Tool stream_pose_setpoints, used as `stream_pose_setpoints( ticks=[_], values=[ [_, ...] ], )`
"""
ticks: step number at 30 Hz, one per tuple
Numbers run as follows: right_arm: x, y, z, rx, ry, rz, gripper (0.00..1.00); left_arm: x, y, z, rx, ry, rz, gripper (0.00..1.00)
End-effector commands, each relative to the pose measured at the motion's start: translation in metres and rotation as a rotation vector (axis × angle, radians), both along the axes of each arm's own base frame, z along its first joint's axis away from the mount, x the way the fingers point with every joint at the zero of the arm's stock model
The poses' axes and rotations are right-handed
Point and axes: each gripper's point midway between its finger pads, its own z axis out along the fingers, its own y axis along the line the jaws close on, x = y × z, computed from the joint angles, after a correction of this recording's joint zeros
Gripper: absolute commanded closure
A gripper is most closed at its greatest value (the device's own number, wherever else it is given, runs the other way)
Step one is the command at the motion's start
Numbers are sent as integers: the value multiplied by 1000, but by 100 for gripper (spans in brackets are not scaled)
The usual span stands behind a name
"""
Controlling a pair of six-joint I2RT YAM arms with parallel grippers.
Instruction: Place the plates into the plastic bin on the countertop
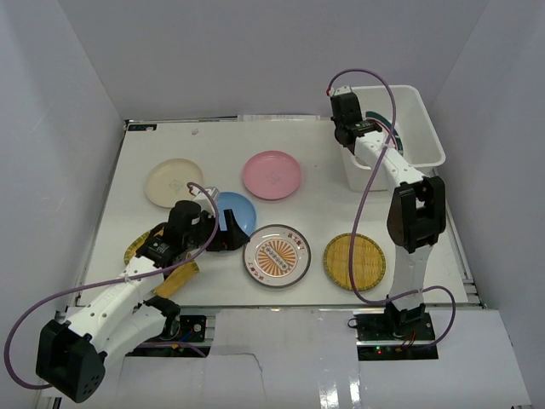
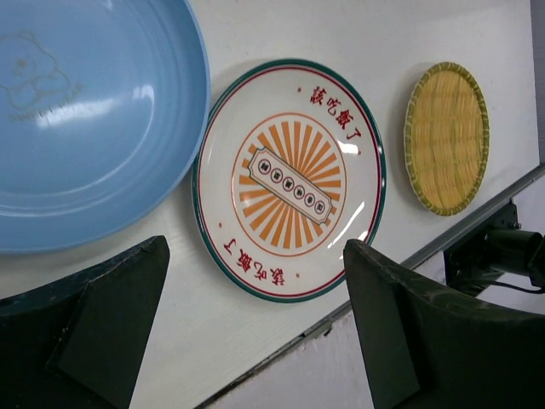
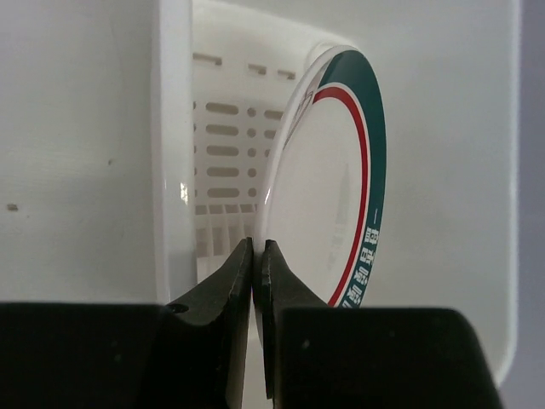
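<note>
Toward one o'clock the right gripper [image 3: 257, 243] seems to pinch the dark-rimmed plate [image 3: 315, 196] upright inside the plastic bin [image 1: 428, 128], while at eight o'clock the left gripper [image 2: 255, 245] hangs wide open just beside the blue plate [image 2: 94, 128].

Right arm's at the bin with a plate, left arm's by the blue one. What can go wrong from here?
1. The right end effector pinches the striped plate only by its thin rim, on edge in the bin. It may slip, or stay leaning on the wall after release and block later plates.
2. The left arm lies over a yellow plate near the countertop edge; moving may drag it off.
</note>
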Motion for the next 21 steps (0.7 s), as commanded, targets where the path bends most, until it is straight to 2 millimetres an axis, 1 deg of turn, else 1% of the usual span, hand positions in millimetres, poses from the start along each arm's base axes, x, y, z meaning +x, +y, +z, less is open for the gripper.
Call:
stream_pose_setpoints(
  ticks=[1, 3, 4, 6, 7, 8, 9, 10, 11, 13, 14, 17, 18, 19, 20, 21],
  values=[
    [19, 0, 20, 61, -72, 23, 92, -19, -8, -5, -79, 63, -42, 6],
    [17, 0, 3, 72, -38, 25, 92, -21, -7, -11, -74, 75, -37, 6],
    [12, -3, -16, 81, 0, 14, 92, -22, -6, -15, -68, 86, -34, 6],
    [5, -7, -34, 92, 35, -2, 92, -25, -6, -24, -59, 120, -38, 6],
    [0, -9, -44, 106, 54, -18, 92, -26, -7, -25, -60, 128, -40, 6],
    [-9, -16, -61, 104, 95, -37, 92, -27, -7, -26, -60, 135, -43, 6],
    [-17, -20, -64, 114, 107, -51, 92, -27, -7, -27, -56, 139, -42, 6],
    [-23, -25, -72, 139, 118, -83, 92, -27, -6, -28, -51, 141, -37, 6],
    [-41, -31, -81, 141, 153, -103, 92, -26, -5, -29, -43, 139, -27, 6],
    [-58, -36, -88, 156, 175, -137, 92, -26, -4, -33, -35, 151, -25, 6],
    [-73, -39, -90, 183, 182, -161, 92, -26, -5, -34, -31, 156, -25, 6],
    [-89, -46, -84, 190, 177, -197, 92, -26, -4, -40, -14, 176, -22, 5],
    [-93, -47, -85, 186, 182, -201, 92, -25, -2, -42, -4, 173, -11, 5],
    [-92, -48, -84, 186, 181, -202, 89, -25, -2, -44, 3, 177, -6, 5],
    [-92, -48, -86, 180, 185, -202, 83, -24, -1, -45, 10, 178, 2, 4],
    [-89, -48, -83, 176, 181, -201, 75, -22, 2, -47, 20, 177, 23, 4]
  ],
)
